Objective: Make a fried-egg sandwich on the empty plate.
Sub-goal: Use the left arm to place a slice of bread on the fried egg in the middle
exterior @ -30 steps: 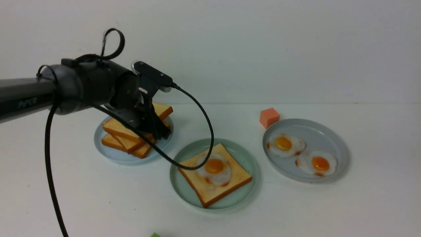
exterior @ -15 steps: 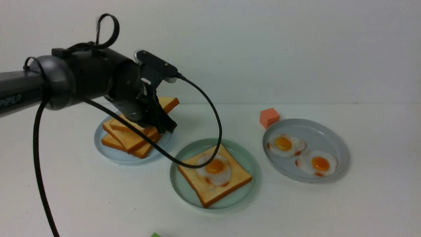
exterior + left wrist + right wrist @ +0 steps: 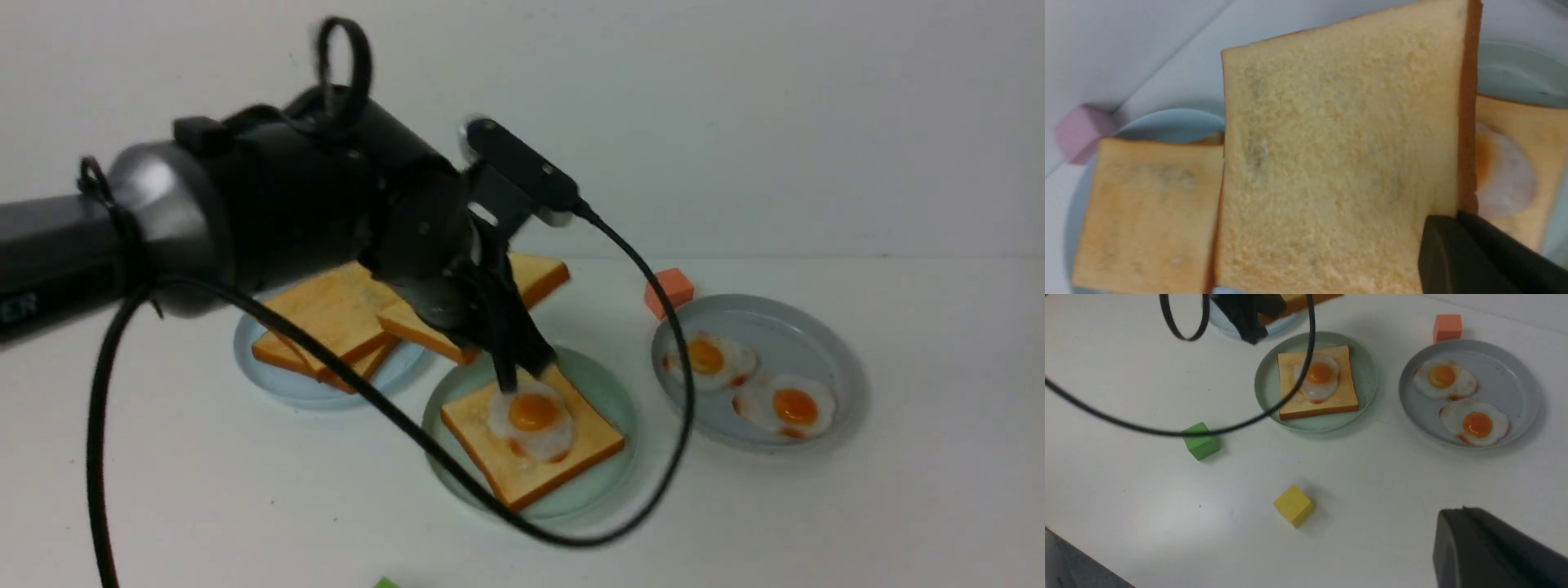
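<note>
The left pincer [image 3: 522, 363] is pinching a square golden toast slice [image 3: 490, 302] by one crust edge, carrying it over the egg-topped toast [image 3: 535, 437] on the round mint-green plate [image 3: 608, 388]; it looks stiff and light.

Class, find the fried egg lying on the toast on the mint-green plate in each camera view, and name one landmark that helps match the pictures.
Front view: the fried egg lies lower centre, just below the left gripper.
Left wrist view: at the right edge, half hidden by the held toast slice.
Right wrist view: upper centre.
Shared landmark: the mint-green plate under it.
</note>
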Controlling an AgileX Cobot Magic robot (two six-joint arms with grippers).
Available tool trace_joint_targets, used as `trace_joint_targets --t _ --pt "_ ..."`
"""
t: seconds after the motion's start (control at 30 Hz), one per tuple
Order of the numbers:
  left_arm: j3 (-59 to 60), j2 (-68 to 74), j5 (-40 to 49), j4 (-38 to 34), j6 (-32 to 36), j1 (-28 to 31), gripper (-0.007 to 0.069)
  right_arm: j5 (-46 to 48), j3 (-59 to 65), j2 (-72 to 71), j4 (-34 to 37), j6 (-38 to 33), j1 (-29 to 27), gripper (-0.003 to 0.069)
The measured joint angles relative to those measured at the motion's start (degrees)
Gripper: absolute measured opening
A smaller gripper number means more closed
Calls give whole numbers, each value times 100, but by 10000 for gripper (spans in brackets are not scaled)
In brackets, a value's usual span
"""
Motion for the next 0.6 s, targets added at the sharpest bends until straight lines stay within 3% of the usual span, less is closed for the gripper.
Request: trace_joint_targets --t 0.13,0.6 --pt "135 12 0 -5 0 -461 -13 138 0 0 -4 0 0 21" --pt "534 455 -456 118 535 -479 -13 150 0 0 -18 -109 0 26"
